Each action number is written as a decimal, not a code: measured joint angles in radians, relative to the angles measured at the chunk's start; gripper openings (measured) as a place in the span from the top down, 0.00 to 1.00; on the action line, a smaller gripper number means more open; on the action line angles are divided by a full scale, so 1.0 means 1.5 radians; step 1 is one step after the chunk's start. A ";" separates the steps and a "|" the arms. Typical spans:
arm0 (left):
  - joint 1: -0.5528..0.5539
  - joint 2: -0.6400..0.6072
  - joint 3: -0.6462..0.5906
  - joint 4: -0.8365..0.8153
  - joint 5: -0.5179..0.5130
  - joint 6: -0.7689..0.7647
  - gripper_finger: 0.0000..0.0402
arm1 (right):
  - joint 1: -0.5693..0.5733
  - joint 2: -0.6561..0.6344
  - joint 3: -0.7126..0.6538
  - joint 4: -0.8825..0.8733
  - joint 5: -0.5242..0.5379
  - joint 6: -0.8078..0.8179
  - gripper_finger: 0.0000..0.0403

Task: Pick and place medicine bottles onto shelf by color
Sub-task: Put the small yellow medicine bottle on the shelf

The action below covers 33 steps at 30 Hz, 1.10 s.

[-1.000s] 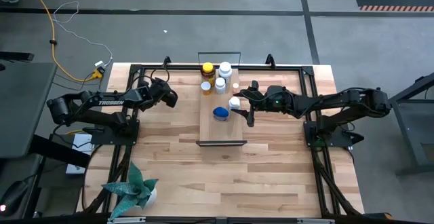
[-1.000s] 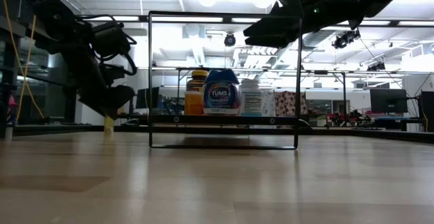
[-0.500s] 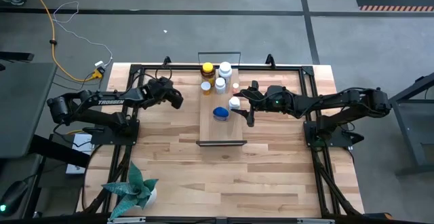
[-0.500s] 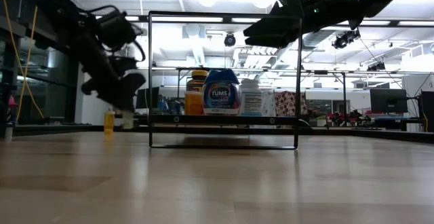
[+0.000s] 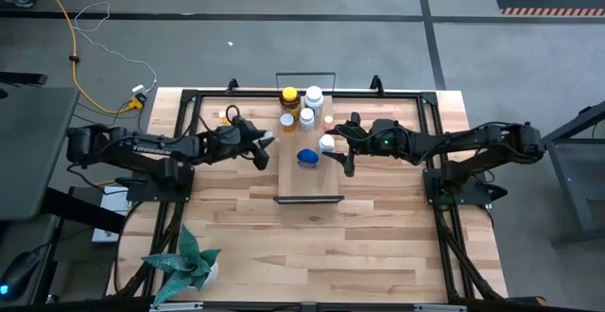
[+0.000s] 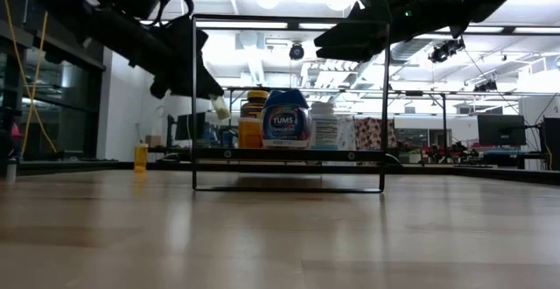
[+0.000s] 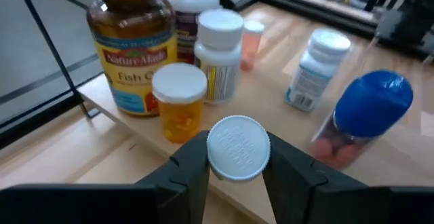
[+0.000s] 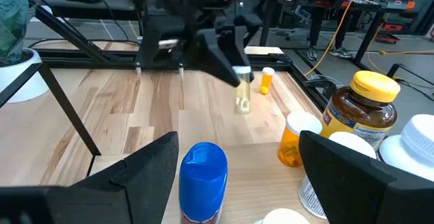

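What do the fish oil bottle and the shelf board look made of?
Fish oil bottle: likely amber translucent plastic, though it could be glass; glossy highlights, yellow cap, paper label. Shelf: light wood board, matte with visible grain, thin black metal end frames.

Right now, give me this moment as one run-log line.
left pincer: shut on white-capped bottle, raised beside shelf | right pincer: open over shelf | one small bottle off shelf

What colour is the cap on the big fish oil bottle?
Yellow; the fish oil bottle shows best in the left wrist view.
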 joint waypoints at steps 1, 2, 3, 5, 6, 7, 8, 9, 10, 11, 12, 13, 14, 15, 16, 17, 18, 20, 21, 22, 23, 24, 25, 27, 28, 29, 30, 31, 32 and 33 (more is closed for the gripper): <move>-0.005 0.006 0.000 0.001 -0.005 0.000 0.72 | 0.000 0.000 0.000 0.000 0.000 0.001 0.26; -0.006 0.012 0.003 0.000 -0.008 0.000 0.73 | 0.000 0.000 0.000 0.001 0.000 0.003 0.26; -0.006 0.019 0.010 -0.001 -0.008 -0.001 0.73 | 0.000 0.000 0.000 0.002 0.000 0.003 0.26; -0.005 0.040 0.029 -0.006 -0.006 -0.005 0.73 | 0.000 0.000 0.000 0.002 0.000 0.003 0.26; -0.006 0.054 0.040 -0.014 -0.005 -0.005 0.73 | 0.000 0.000 0.000 0.002 0.000 0.003 0.26; -0.009 0.067 0.049 -0.023 -0.004 -0.005 0.73 | 0.000 0.000 0.000 0.002 0.000 0.003 0.26; -0.013 0.082 0.060 -0.029 -0.003 -0.005 0.73 | 0.000 0.000 0.000 0.002 0.000 0.003 0.26; -0.016 0.100 0.072 -0.029 -0.003 -0.004 0.73 | 0.000 0.000 0.000 0.002 0.000 0.003 0.26; -0.020 0.117 0.081 -0.028 -0.003 0.000 0.73 | 0.000 0.000 0.000 0.002 0.000 0.003 0.26; -0.022 0.133 0.089 -0.031 -0.002 0.004 0.73 | 0.000 0.000 0.000 0.002 0.000 0.003 0.26; -0.023 0.148 0.097 -0.035 -0.001 0.008 0.73 | 0.000 0.000 0.000 0.002 0.000 0.003 0.26; -0.023 0.165 0.105 -0.036 -0.001 0.011 0.73 | 0.000 0.000 0.000 0.002 0.000 0.003 0.26; -0.023 0.179 0.113 -0.036 -0.001 0.012 0.73 | 0.000 0.000 0.000 0.002 0.000 0.004 0.26; -0.023 0.191 0.121 -0.039 -0.002 0.012 0.73 | 0.000 0.000 0.000 0.002 0.000 0.003 0.26; -0.023 0.202 0.129 -0.042 -0.002 0.013 0.73 | 0.000 0.000 0.000 0.002 0.000 0.004 0.26; -0.022 0.211 0.135 -0.047 -0.002 0.012 0.73 | 0.000 0.000 0.000 0.002 0.000 0.004 0.26; -0.023 0.219 0.140 -0.051 -0.002 0.012 0.73 | 0.000 0.000 0.000 0.002 0.000 0.004 0.26; -0.023 0.228 0.148 -0.054 -0.005 0.015 0.73 | 0.000 0.000 0.000 0.002 0.000 0.004 0.26; -0.023 0.231 0.150 -0.053 -0.009 0.021 0.73 | 0.000 0.000 0.000 0.002 0.000 0.004 0.26; -0.023 0.232 0.150 -0.055 -0.013 0.028 0.73 | 0.000 0.000 0.000 0.002 0.000 0.004 0.26; -0.023 0.232 0.150 -0.055 -0.020 0.034 0.73 | 0.000 0.000 0.000 0.002 0.000 0.004 0.26; -0.023 0.232 0.150 -0.055 -0.028 0.039 0.73 | 0.000 0.000 0.000 0.002 0.000 0.004 0.26; -0.023 0.232 0.150 -0.056 -0.038 0.045 0.73 | 0.000 0.000 0.000 0.002 0.000 0.004 0.26; -0.023 0.232 0.150 -0.059 -0.051 0.047 0.73 | 0.000 0.000 0.000 0.002 0.000 0.004 0.26; -0.022 0.232 0.150 -0.059 -0.052 0.047 0.73 | 0.000 0.000 0.000 0.002 0.000 0.004 0.26; -0.022 0.232 0.150 -0.059 -0.054 0.047 0.73 | 0.000 0.000 0.000 0.002 0.000 0.004 0.26; -0.023 0.232 0.150 -0.059 -0.055 0.048 0.73 | 0.000 0.000 0.000 0.002 0.000 0.004 0.26; -0.023 0.232 0.150 -0.059 -0.055 0.048 0.73 | 0.000 0.000 0.000 0.002 0.000 0.004 0.26; -0.023 0.232 0.150 -0.059 -0.055 0.049 0.73 | 0.000 0.000 0.000 0.002 0.000 0.004 0.26; -0.023 0.232 0.150 -0.059 -0.056 0.053 0.73 | 0.000 0.000 0.000 0.002 0.000 0.004 0.26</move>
